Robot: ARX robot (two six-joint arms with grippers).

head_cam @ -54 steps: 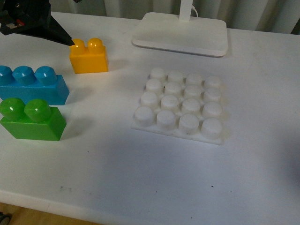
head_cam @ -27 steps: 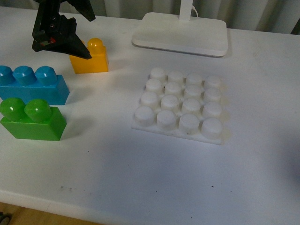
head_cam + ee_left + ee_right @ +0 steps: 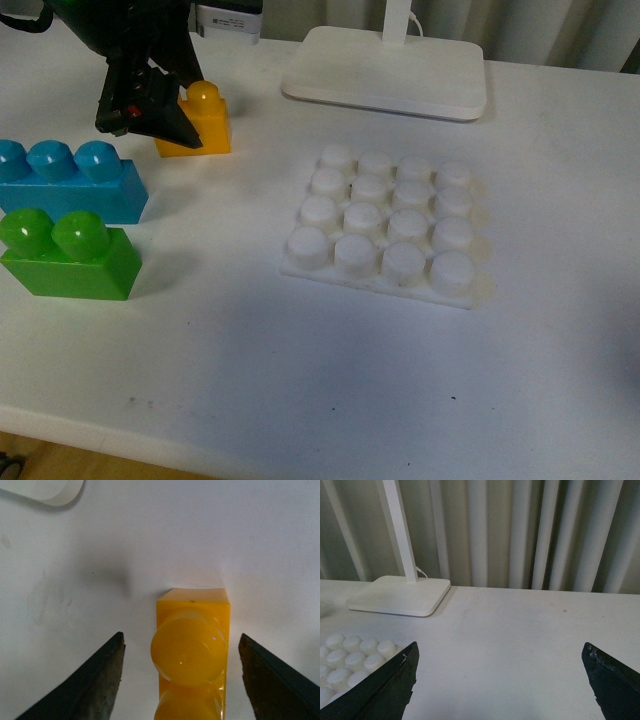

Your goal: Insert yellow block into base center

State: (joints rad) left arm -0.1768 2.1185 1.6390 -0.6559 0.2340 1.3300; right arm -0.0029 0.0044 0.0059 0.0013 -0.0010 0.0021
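Yellow block (image 3: 205,122) stands upright on the counter (image 3: 300,400) at the far left, studs up, well apart from the base (image 3: 385,222), which lies flat nearer the middle with all of its white studs bare, the centre ones included, so nothing has been inserted yet. The left hand (image 3: 181,642) is around the block: in the left wrist view its two dark fingers are spread wide, one to each side of the brick, with white counter showing in the gap on both sides, so they straddle it without touching and hold nothing. In the front view the arm covers the block's left stud and one finger reaches down in front of its left face. By my reading the task is at its very start – the reach is made, the grip is not. What is left looks like nearly all of it: closing on the block, lifting it, carrying it across to the base, lining it up over the middle studs and pressing it home. The right hand (image 3: 500,647) is also wide apart and empty, above bare counter beside the base, taking no part – the blue brick (image 3: 70,180) and green brick (image 3: 65,255) sit near the front-left, untouched, and the lamp foot (image 3: 385,70) rests beyond the base
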